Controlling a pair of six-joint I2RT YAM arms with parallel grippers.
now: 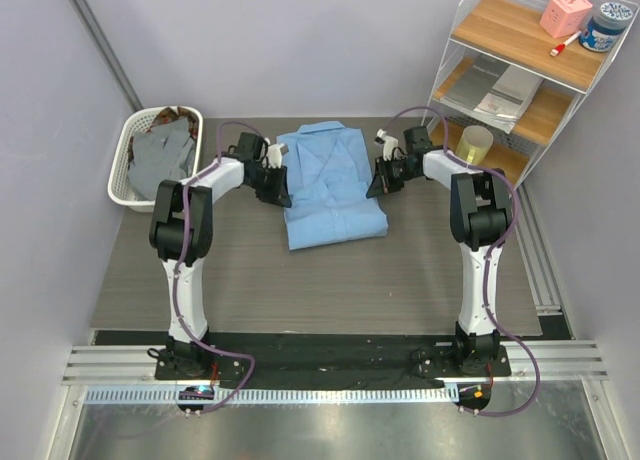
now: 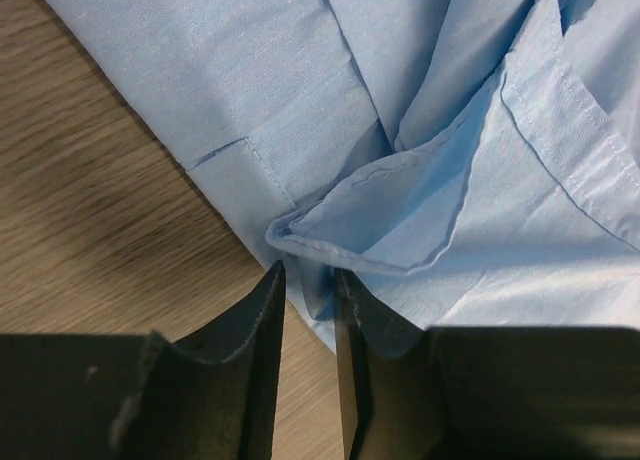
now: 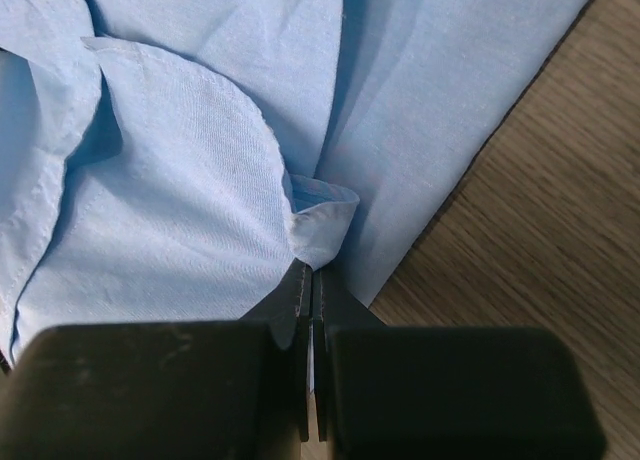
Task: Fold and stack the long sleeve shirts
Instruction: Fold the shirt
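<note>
**Right gripper pinched on the blue shirt's side edge, left one opening**

Your light blue shirt (image 1: 332, 185) lies flat at the middle of the table's far edge, collar toward the far edge and its folded lower end toward you. The left gripper (image 2: 310, 280) sits at the shirt's left edge. Its fingers (image 2: 250, 330) are opening from a narrow slit, with a fold of blue cloth loose between them. The right gripper (image 3: 312, 278) sits at the shirt's right edge, fingers pressed almost together on a small curled tab of the cloth.

The table (image 1: 300, 280) is a grey-brown wood-grain surface, and both wrist views show bare wood right beside the cloth.

- **Far left corner:** a white basket (image 1: 120, 172) holds a grey shirt (image 1: 165, 158), with brown cloth (image 1: 182, 113) at its far end.
- **Far right corner:** a white wire shelf (image 1: 495, 25) with wooden boards carries a pink box (image 1: 565, 13), a blue-lidded jar (image 1: 606, 25), some papers (image 1: 500, 88) and a yellow cup (image 1: 476, 143).
- **Walls:** pale lilac walls (image 1: 300, 40) close in the far side and both flanks.
- **Near edge:** both arm bases stand on a black strip (image 1: 330, 355), with a metal rail (image 1: 330, 392) in front of it.
</note>
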